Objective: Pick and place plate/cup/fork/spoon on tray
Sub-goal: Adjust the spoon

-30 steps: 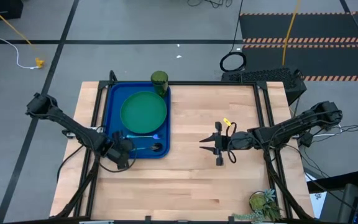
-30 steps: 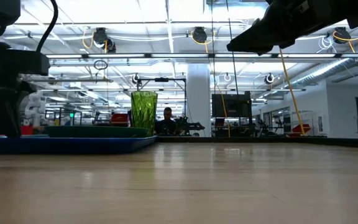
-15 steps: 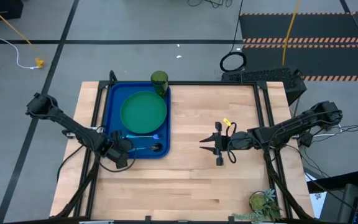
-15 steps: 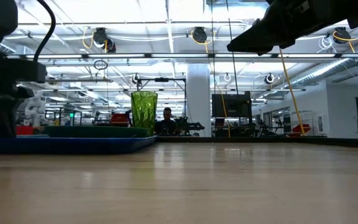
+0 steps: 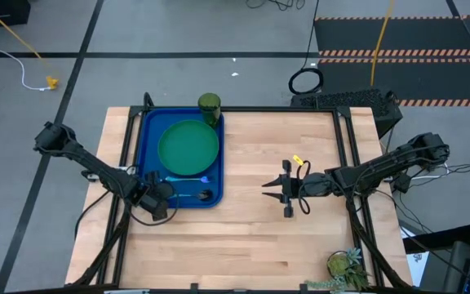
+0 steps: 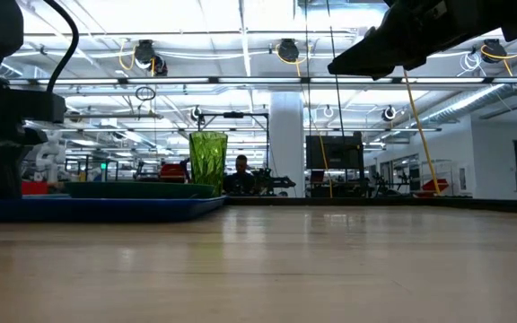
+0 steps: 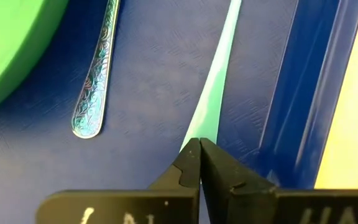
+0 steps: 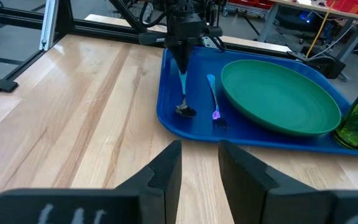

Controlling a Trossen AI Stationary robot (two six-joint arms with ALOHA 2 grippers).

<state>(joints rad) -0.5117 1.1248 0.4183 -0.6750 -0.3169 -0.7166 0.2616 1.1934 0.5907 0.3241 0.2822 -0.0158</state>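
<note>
The blue tray [image 5: 148,131] lies at the table's far left. The green plate [image 5: 188,147] lies flat on it, and the olive-green cup [image 5: 209,104] stands upright at its far right corner. The fork [image 8: 214,99] lies on the tray's near part, just near of the plate. The spoon [image 8: 184,93] is beside it, with its dark bowl [image 8: 186,111] on the tray floor. My left gripper [image 5: 161,196] is at the tray's near left corner, shut just over the spoon's handle. My right gripper [image 5: 269,188] is open and empty above the bare table, right of the tray. My left gripper's two shut fingertips are just over the free end of the spoon's light blue handle [image 7: 202,127]. The fingers slant down from the tray's left and lie along the handle. The spoon's bowl rests on the tray floor.
Bare wooden table [image 5: 243,237] lies between the tray and my right gripper and along the near edge. A small plant [image 5: 345,265] stands at the near right corner. A small yellow thing [image 5: 298,161] shows by my right gripper.
My left gripper has come down a little over the tray's near left corner and has shut just over the spoon's handle. The plate, cup and fork have not moved.
</note>
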